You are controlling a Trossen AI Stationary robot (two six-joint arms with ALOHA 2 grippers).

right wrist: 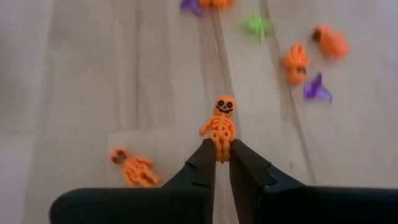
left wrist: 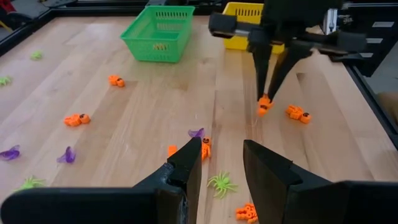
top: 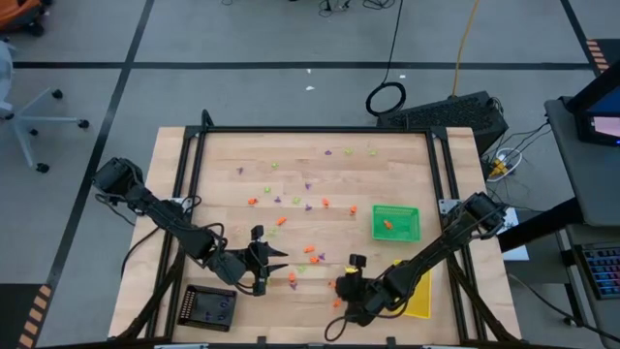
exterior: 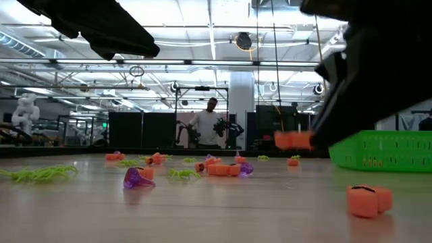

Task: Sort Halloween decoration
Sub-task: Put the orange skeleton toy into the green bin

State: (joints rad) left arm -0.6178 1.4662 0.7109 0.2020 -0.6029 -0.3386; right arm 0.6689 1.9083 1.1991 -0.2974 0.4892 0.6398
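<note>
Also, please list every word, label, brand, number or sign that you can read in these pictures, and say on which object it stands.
There is no readable text in any view.
The green basket, the yellow basket and the black tray carry no visible label.
The orange skeleton in the right gripper has only a painted face, no writing.

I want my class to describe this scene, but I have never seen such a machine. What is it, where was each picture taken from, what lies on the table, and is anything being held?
It is a robot with two dark arms at a wooden table. One picture looks down from above, one looks level across the tabletop, and two come from cameras on the wrists. Small orange, purple and green trinkets lie scattered about, with a green tray, a yellow tray and a black tray. The right gripper pinches an orange skeleton. The left gripper hangs open, holding nothing.
</note>
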